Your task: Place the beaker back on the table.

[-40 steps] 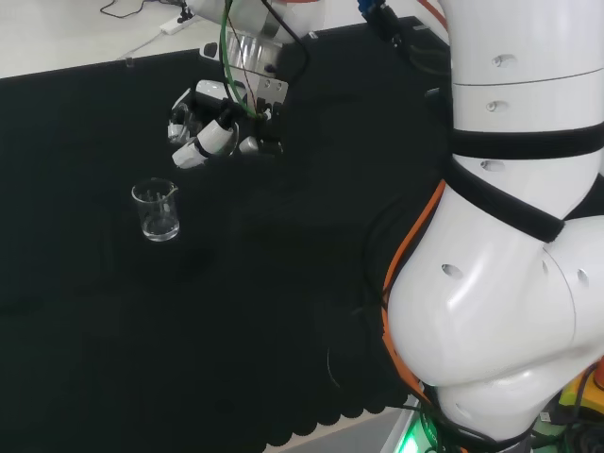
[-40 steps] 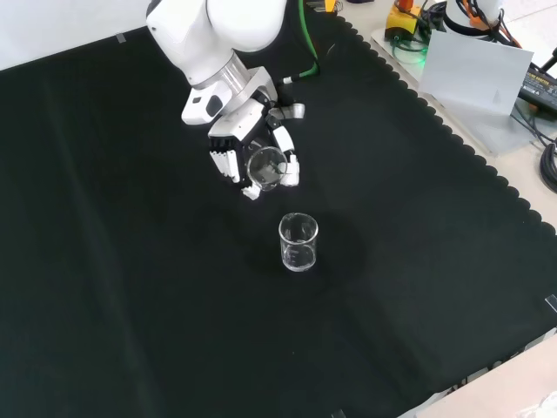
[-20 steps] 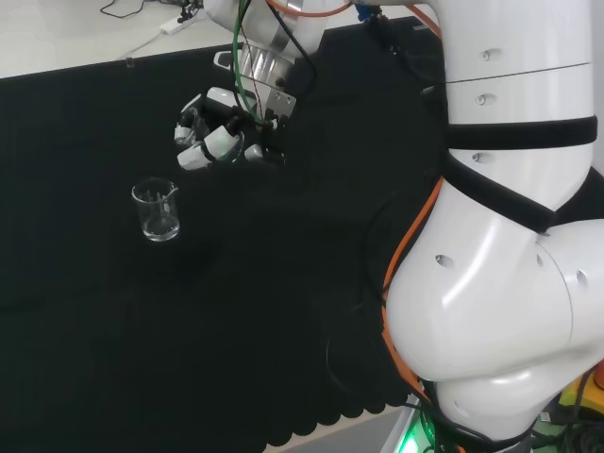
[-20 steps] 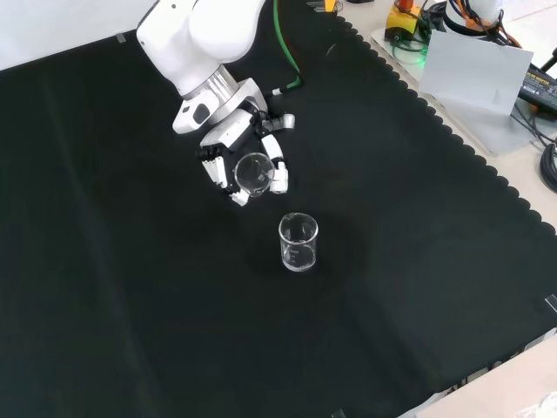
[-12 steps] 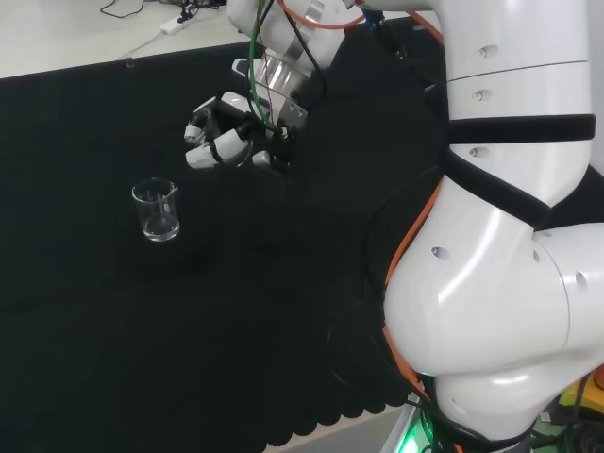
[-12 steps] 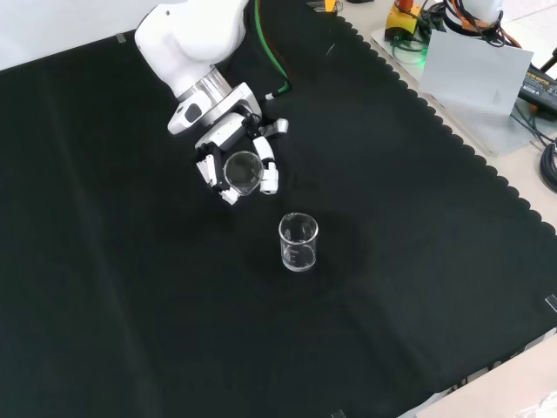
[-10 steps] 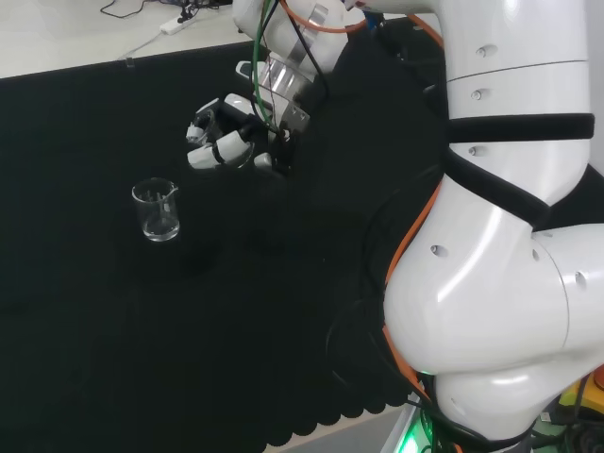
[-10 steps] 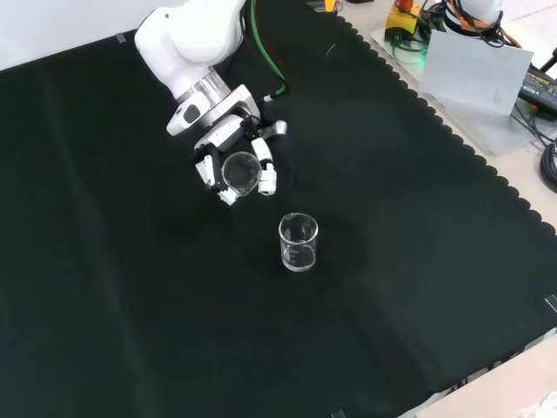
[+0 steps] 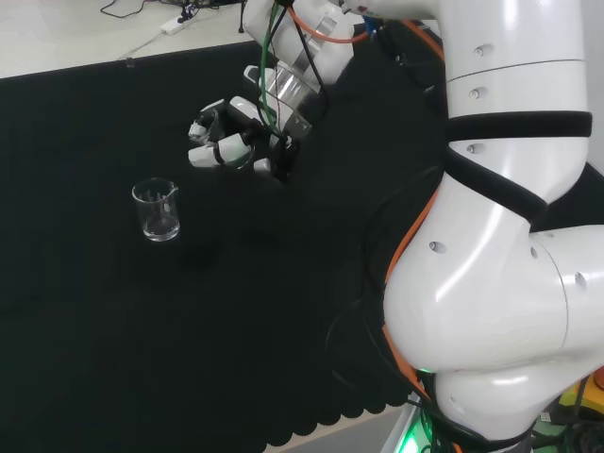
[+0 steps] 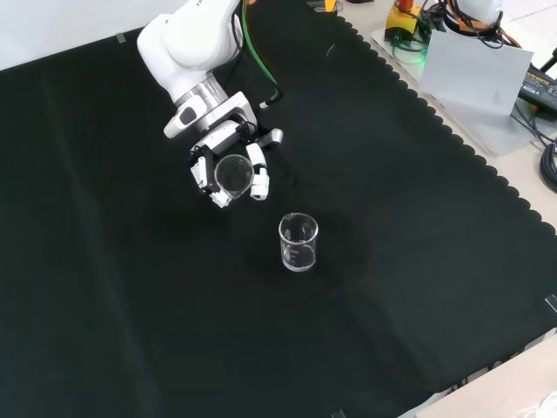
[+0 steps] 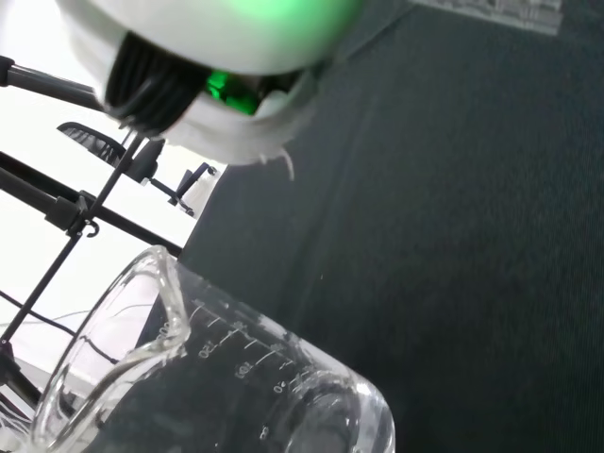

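My hand [image 10: 211, 171] hangs above the black cloth with its fingers curled round a clear glass beaker [image 10: 232, 173]. The beaker lies tilted on its side, its mouth turned toward the front camera. In the head view the hand [image 9: 226, 143] is up and to the right of a second clear beaker [image 9: 157, 209]. That second beaker [image 10: 298, 242] stands upright on the cloth, down and to the right of the hand in the front view and apart from it. The wrist view shows the held beaker [image 11: 217, 377] close up, with its spout and printed scale, above dark cloth.
The arm's white links [image 9: 500, 236] take up the right of the head view. Past the cloth's scalloped edge [image 10: 461, 144], at the front view's top right, lie a grey panel [image 10: 474, 70], cables and small devices. Bare cloth surrounds the standing beaker.
The hand has carried the tilted beaker left and slightly down in the front view, farther from the standing beaker. The standing beaker has not moved.
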Controlling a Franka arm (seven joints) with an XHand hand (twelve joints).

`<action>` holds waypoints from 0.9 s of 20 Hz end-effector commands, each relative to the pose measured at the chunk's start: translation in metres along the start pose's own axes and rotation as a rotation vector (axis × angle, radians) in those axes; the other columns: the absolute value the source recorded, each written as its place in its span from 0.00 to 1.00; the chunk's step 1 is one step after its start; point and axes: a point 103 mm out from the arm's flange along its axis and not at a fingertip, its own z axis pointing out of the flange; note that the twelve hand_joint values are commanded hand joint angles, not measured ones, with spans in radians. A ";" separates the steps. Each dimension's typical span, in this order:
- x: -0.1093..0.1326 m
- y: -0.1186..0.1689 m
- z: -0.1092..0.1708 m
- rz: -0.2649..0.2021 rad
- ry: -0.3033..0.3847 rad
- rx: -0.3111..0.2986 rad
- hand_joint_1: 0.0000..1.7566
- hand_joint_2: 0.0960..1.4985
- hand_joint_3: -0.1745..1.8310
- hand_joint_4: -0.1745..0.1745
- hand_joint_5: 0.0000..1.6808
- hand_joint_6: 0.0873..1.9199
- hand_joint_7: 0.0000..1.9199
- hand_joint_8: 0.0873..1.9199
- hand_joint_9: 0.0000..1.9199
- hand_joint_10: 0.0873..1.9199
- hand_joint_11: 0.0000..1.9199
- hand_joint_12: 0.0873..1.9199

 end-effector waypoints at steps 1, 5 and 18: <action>-0.007 0.010 0.011 0.015 -0.015 0.033 0.63 0.39 0.47 1.00 0.70 0.43 0.88 0.25 0.86 0.19 0.72 0.38; -0.010 0.013 0.019 0.020 -0.021 0.056 0.63 0.39 0.47 1.00 0.70 0.43 0.87 0.25 0.86 0.19 0.72 0.38; -0.014 0.020 0.034 0.036 -0.001 0.054 0.63 0.40 0.46 1.00 0.70 0.44 0.87 0.24 0.85 0.18 0.71 0.38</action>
